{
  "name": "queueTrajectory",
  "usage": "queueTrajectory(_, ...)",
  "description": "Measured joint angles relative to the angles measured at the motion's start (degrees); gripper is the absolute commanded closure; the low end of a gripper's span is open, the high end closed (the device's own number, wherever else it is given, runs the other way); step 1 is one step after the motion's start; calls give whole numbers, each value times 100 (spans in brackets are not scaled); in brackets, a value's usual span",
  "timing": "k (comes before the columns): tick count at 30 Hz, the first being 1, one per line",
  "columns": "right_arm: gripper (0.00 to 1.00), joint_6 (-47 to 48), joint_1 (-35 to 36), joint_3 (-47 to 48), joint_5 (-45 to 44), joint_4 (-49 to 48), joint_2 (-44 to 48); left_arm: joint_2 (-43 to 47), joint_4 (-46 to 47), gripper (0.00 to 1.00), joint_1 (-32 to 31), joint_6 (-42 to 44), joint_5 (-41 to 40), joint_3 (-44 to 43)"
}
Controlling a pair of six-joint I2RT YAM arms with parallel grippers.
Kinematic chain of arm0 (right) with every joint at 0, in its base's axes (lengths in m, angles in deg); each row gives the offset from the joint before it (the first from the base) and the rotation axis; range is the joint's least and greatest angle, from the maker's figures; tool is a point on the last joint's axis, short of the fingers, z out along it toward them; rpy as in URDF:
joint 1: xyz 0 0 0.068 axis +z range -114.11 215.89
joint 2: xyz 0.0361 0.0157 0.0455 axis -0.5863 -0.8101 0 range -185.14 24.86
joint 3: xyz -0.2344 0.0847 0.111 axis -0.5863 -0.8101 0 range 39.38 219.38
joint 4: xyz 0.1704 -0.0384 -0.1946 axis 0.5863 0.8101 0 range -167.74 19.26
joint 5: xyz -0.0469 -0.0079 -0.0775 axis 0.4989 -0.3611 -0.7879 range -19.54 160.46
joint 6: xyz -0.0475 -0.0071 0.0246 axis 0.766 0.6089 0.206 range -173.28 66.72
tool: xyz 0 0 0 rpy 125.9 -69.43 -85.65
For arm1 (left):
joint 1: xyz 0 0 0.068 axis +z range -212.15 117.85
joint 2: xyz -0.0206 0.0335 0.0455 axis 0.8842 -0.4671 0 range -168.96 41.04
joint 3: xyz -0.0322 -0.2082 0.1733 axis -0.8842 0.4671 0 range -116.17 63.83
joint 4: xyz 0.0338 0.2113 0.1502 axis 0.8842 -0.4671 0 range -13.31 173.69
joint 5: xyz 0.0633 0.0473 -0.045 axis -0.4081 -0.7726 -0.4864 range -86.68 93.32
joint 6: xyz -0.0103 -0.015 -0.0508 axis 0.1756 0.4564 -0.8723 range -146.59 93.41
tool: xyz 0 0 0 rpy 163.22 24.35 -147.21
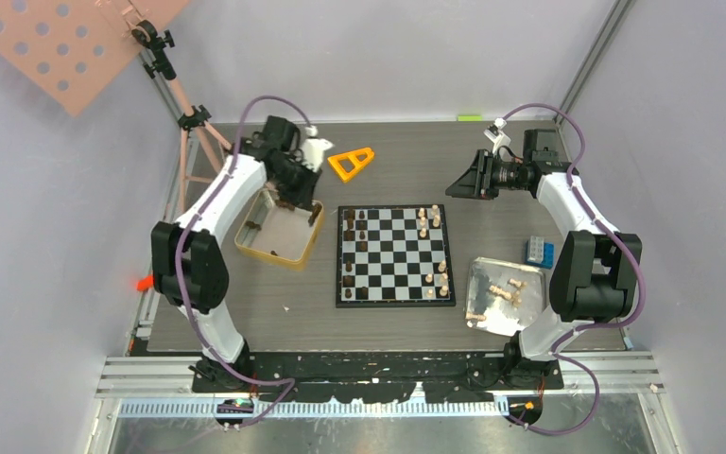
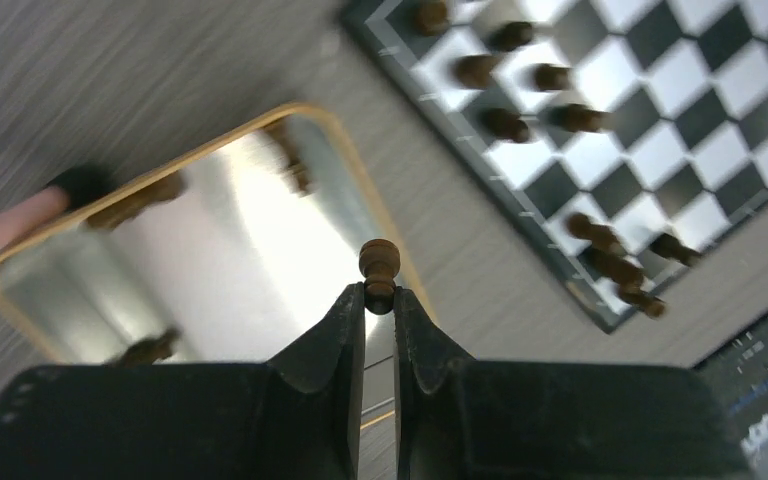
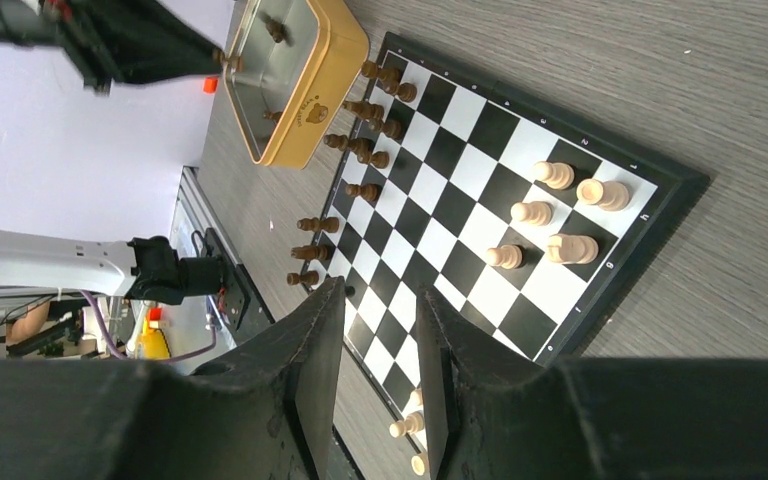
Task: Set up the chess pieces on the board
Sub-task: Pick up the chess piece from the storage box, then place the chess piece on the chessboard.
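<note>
Mid-transfer, apparently: pinching a dark pawn (image 2: 379, 265) by its head with the left fingers (image 2: 345, 345), above the gold tin (image 2: 250, 240) left of the board (image 1: 395, 255). Right fingers (image 3: 310, 340) slightly spread, empty, over the bench by the board's far right corner. Next, probably: carry right, set upright on a vacant left-side square, clear of neighbours.

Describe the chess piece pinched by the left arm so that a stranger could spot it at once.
Find the gold tin left of the board. Over it hangs the left gripper, its black fingers shut on a dark brown chess piece with a round knob. It alone is in the air; the other dark pieces lie in the tin or stand on the board.
</note>
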Motion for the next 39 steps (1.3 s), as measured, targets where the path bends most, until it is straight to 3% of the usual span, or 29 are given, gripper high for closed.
queueTrajectory(7, 62, 42, 0, 0, -4, 20, 0, 133, -37, 92, -1707, 284, 243, 212)
queueTrajectory(13, 62, 72, 0, 0, -7, 39, 0, -98, -11, 91, -2411, 450, 173, 219)
queueTrajectory(22, 63, 83, 0, 0, -7, 52, 0, -776, 44, 91, -2684, 525, -131, 234)
queueTrajectory(39, 63, 107, 0, 0, -7, 61, 0, -1115, 223, 90, -2889, 566, -638, 326)
